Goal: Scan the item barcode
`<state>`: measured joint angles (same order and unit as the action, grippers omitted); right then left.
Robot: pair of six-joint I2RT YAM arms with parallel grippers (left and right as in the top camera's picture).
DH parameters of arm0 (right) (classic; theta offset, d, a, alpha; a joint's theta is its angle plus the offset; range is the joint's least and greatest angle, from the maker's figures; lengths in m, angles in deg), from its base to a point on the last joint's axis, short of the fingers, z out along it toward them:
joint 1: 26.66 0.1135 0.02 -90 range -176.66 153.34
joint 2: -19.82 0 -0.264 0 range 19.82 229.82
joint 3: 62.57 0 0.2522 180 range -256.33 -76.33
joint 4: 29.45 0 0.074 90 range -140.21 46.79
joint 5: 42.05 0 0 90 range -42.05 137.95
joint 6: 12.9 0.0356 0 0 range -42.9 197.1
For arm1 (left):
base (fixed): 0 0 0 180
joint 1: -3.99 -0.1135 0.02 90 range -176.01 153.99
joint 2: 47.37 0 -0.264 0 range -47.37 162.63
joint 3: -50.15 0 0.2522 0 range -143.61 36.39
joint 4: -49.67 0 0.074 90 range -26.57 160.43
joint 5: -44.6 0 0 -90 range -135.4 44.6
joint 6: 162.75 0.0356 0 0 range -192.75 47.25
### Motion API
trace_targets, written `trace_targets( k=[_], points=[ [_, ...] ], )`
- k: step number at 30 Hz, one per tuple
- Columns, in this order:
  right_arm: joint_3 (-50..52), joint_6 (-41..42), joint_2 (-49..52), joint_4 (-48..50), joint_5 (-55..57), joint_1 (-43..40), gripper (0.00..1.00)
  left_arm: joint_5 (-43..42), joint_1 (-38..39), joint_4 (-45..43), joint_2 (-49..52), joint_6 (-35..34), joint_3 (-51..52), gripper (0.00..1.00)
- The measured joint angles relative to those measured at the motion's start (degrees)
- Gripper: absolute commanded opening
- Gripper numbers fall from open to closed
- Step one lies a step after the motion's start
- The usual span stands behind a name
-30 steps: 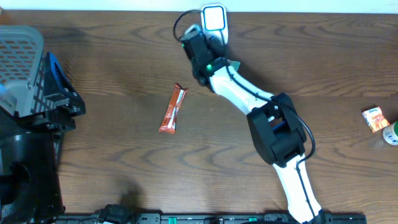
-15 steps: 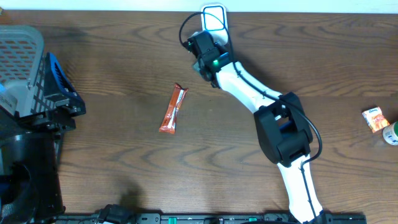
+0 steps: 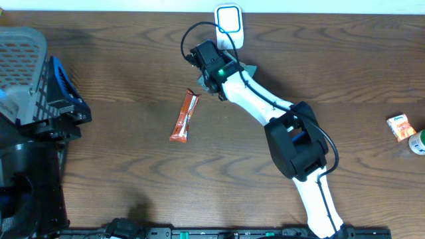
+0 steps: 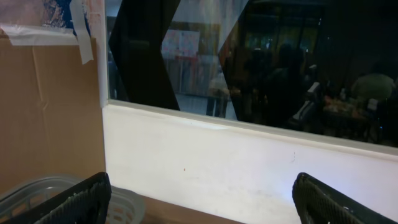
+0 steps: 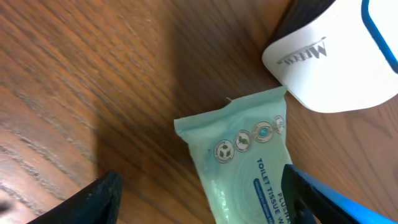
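A pale green toilet tissue packet lies flat on the wood just below the white scanner. My right gripper hovers over it, open, one finger on either side of the packet's lower end and neither touching it. From overhead parts of the packet show on both sides of the right arm, whose gripper sits below and left of the scanner. An orange snack bar lies left of the arm. My left gripper is open and empty, facing a wall.
A grey basket and the left arm's black base take up the left edge. A small orange box and a round item sit at the far right. The basket rim also shows in the left wrist view.
The right gripper has swung a little left and toward the front, away from the scanner, and its jaws stand slightly wider. The left arm has not moved.
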<state>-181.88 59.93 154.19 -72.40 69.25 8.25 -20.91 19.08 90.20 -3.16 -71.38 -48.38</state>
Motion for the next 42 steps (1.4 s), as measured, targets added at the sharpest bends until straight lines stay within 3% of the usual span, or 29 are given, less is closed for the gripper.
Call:
trace_targets(
  k=[7, 10, 11, 12, 15, 16, 23, 27, 35, 41, 42],
  points=[
    [-1.1, -1.4, 3.3, 0.9, 6.1, -0.4, 0.77, 0.0, 0.0, 0.0, 0.0, 0.1, 0.0, 0.93],
    [-2.0, -1.6, 4.4, 1.1, 9.4, -0.3, 0.71, 0.0, 0.0, 0.0, 0.0, 0.1, 0.0, 0.93],
    [-2.2, -1.6, 4.7, 0.9, 10.2, -0.3, 0.62, 0.0, 0.0, 0.0, 0.0, 0.1, 0.0, 0.93],
    [-2.5, -1.7, 4.9, 0.5, 10.7, -0.3, 0.45, 0.0, 0.0, 0.0, 0.0, 0.1, 0.0, 0.93],
    [-2.6, -1.7, 5.6, -1.9, 11.9, -0.3, 0.08, 0.0, 0.0, 0.0, 0.0, 0.1, 0.0, 0.93],
    [-2.6, -1.6, 5.9, -2.5, 12.3, -0.3, 0.02, 0.0, 0.0, 0.0, 0.0, 0.1, 0.0, 0.93],
    [-2.9, 2.0, 5.6, -4.4, 11.0, -0.5, 0.01, 0.0, 0.0, 0.0, 0.0, 0.1, 0.0, 0.93],
    [-2.3, 5.0, 2.7, -8.8, 3.7, -1.2, 0.01, 0.0, 0.0, 0.0, 0.0, 0.1, 0.0, 0.93],
    [-0.5, 10.5, -12.9, -19.2, -32.3, -5.3, 0.01, 0.0, 0.0, 0.0, 0.0, 0.1, 0.0, 0.94],
    [-1.2, 12.7, -22.6, -29.0, -56.9, -15.2, 0.01, 0.0, 0.0, 0.0, 0.0, 0.1, 0.0, 0.93],
    [-1.2, 13.0, -22.7, -30.6, -58.7, -16.8, 0.11, 0.0, 0.0, 0.0, 0.0, 0.1, 0.0, 0.93]
  ],
)
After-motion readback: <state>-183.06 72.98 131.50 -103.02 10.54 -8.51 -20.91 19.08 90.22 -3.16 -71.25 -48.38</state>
